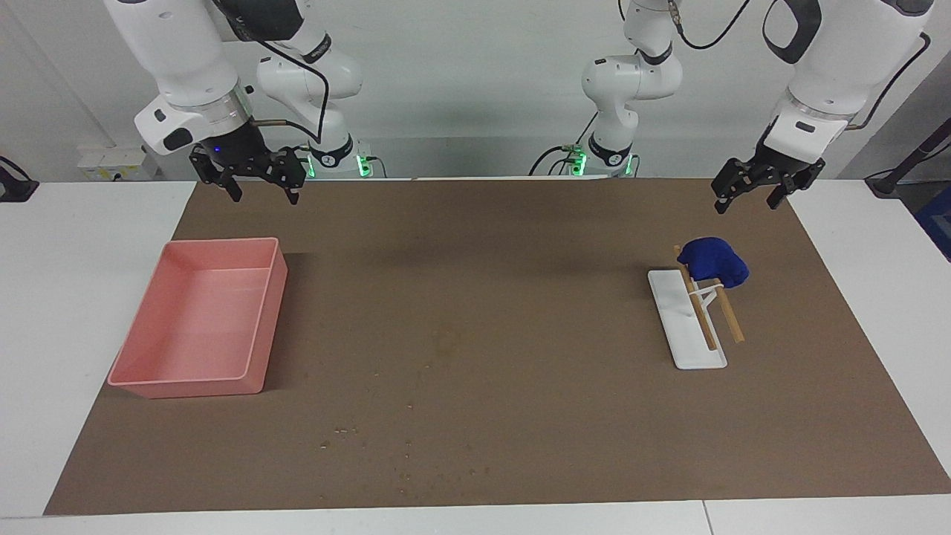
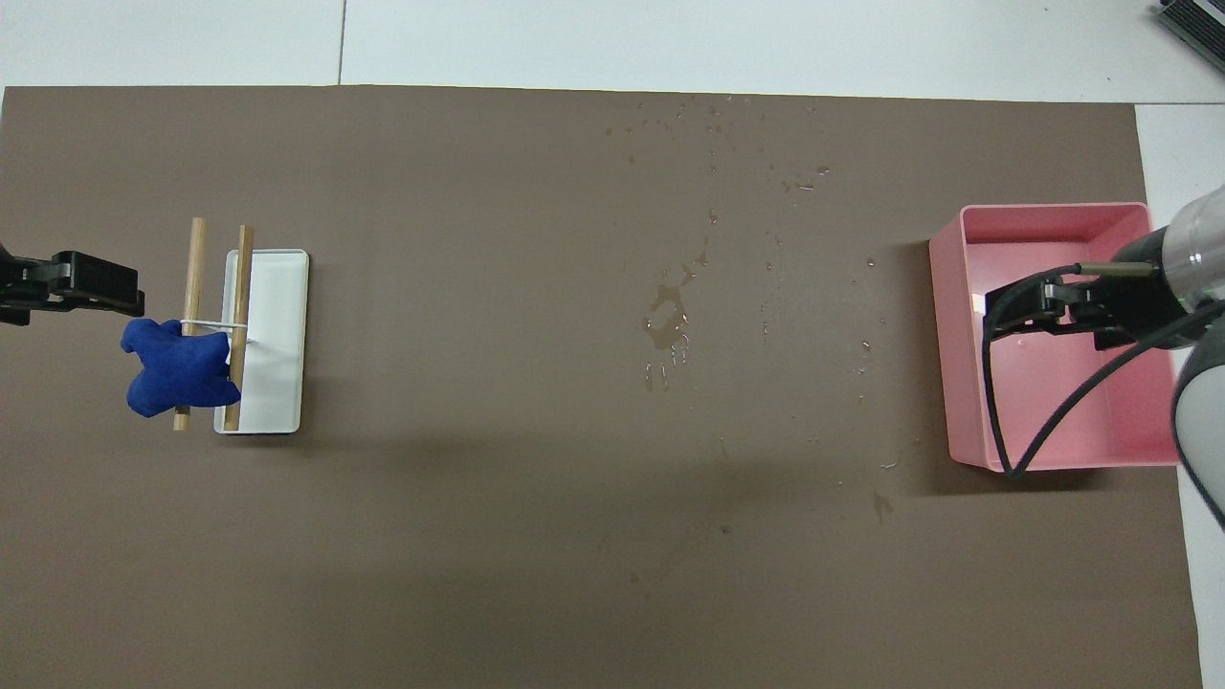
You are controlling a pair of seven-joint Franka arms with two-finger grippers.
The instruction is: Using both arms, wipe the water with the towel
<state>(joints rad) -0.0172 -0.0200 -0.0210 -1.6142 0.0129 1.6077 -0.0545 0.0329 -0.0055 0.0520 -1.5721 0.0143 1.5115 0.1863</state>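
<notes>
I've got the towel (image 1: 715,261) draped in a lumpy blue wad over the robot-side ends of two wooden rods (image 1: 702,312) on a white rack (image 1: 680,327), toward the left arm's end of the brown mat (image 1: 475,416). My left gripper (image 1: 754,195) hangs in the air just beside it, over the mat's left end, fingers apart and holding nothing. My right gripper (image 1: 264,178) hangs at the other end, fingers spread and empty, over the middle of the pink tray (image 1: 148,349); in the overhead view it overlaps the tray. The water (image 2: 667,321) sits mid-mat as a small puddle with droplets scattered toward the mat's edge away from the robots. I judge the towel light, soft and floppy: it will sag and change shape when lifted, and it may snag on the rods or tug the rack along. I'd pinch the top of the bulge, where the cloth bunches thickest, and lift straight up off the rods. Nothing fragile here, though the cloth may drag on the mat once wet.
</notes>
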